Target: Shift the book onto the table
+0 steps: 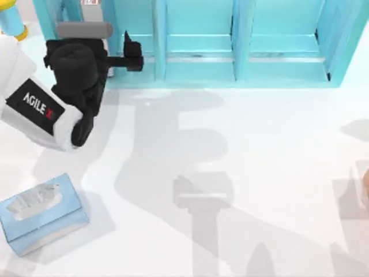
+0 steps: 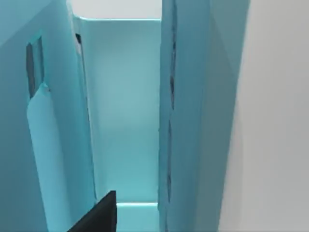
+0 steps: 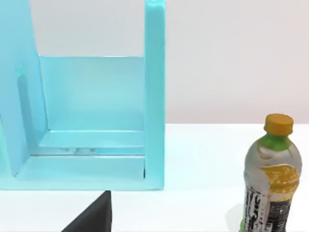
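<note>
While the left gripper [image 1: 131,55] reaches into the shelf unit's [image 1: 242,40] leftmost bay, the book [image 2: 46,159] stands just beside it inside; whether its fingers are apart I cannot tell.

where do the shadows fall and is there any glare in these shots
Top view: broad soft grey arm shadows spread across the glossy white table, one beside the tissue box. Left wrist view: the shelf unit's bay is evenly lit, without glare. Right wrist view: the bottle shows mild sheen.
</note>
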`<control>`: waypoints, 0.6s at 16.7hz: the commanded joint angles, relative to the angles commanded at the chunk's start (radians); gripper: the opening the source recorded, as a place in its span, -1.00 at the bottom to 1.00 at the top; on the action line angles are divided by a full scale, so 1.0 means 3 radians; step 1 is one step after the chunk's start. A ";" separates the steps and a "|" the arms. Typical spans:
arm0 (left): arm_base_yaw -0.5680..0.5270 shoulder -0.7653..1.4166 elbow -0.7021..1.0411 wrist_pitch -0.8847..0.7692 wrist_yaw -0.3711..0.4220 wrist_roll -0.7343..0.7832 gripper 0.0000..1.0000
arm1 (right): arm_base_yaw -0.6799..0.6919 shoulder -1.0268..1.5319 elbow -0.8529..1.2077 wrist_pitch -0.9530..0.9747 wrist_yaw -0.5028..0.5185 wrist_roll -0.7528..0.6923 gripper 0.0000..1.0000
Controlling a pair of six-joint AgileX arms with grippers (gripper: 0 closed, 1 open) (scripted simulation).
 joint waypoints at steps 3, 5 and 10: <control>0.0031 0.0105 0.0209 -0.0136 0.0032 0.0002 1.00 | 0.0000 0.0000 0.0000 0.0000 0.0000 0.0000 1.00; 0.0032 0.0107 0.0213 -0.0139 0.0032 0.0002 1.00 | 0.0000 0.0000 0.0000 0.0000 0.0000 0.0000 1.00; 0.0032 0.0107 0.0213 -0.0139 0.0032 0.0002 0.55 | 0.0000 0.0000 0.0000 0.0000 0.0000 0.0000 1.00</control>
